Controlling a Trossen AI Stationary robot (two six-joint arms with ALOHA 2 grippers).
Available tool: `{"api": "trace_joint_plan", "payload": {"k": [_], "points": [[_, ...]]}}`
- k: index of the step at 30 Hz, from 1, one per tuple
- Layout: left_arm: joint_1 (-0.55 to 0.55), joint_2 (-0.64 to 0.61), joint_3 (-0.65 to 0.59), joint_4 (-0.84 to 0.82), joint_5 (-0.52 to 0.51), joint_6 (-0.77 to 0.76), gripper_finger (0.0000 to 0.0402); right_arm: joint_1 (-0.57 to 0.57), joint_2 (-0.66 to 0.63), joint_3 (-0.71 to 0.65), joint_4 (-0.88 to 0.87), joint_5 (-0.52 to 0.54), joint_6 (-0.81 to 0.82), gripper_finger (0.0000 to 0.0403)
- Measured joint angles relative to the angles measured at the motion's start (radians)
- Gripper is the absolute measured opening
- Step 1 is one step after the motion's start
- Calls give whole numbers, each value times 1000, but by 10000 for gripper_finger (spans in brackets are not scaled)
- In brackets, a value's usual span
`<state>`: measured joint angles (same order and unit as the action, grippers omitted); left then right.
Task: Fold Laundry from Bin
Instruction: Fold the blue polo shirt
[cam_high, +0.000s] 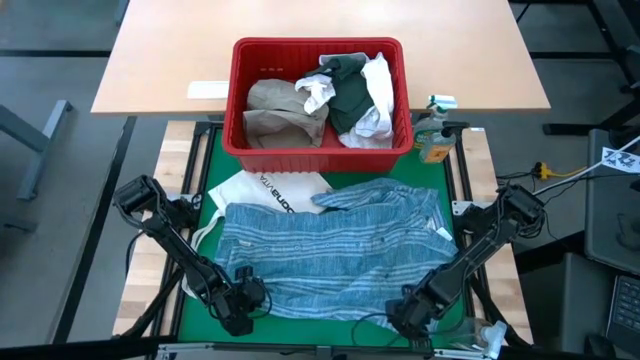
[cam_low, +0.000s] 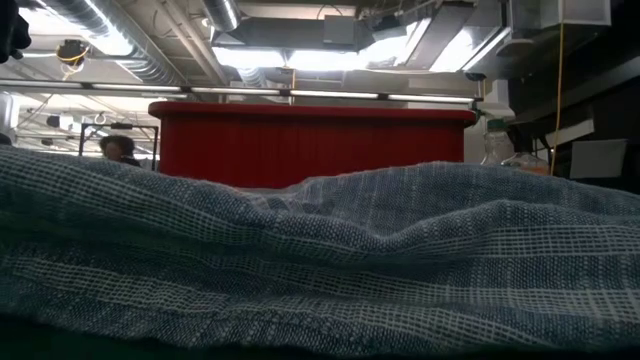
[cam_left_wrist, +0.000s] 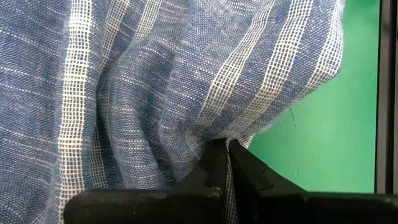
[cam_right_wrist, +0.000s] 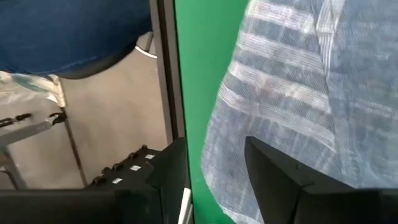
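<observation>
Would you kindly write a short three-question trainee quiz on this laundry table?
1. True or false: the blue-striped cloth lies spread on the green mat.
2. Which gripper is pinching the cloth: A left gripper, B right gripper?
3. Fill in: the tan shirt lies inside the red plastic ____.

Key: 1 true. 2 A; its fingers are shut on a fold, while the right one's stand open by the cloth's edge. 3 bin.

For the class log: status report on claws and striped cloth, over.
Left claw shut on blue-striped cloth. Right claw open at its edge. White tote bag partly under cloth.
</observation>
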<state>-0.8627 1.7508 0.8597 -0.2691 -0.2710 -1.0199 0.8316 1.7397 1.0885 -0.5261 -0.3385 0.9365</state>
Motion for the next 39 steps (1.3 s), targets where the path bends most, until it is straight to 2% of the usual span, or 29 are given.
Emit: {"api": "trace_joint_plan", "payload": {"k": [6, 13, 19, 22, 32, 35, 39], "points": [[0, 0, 0, 0, 0, 0, 0, 65, -1, -16, -5, 67, -2, 166], [0, 0, 0, 0, -1, 0, 0, 107, 7, -29, -2, 222, -1, 166], [0, 0, 1, 0, -2, 0, 0, 104, 60, -29, 5, 212, -2, 166], [0, 0, 1, 0, -1, 0, 0, 97, 74, -28, 28, 162, -14, 166], [0, 0, 1, 1, -7, 0, 0, 84, 75, -28, 27, 165, -74, 164], [0, 0, 1, 1, -7, 0, 0, 84, 76, -28, 24, 173, -77, 147], [0, 0, 1, 2, -17, 0, 0, 84, 77, -29, 25, 190, -91, 99]]}}
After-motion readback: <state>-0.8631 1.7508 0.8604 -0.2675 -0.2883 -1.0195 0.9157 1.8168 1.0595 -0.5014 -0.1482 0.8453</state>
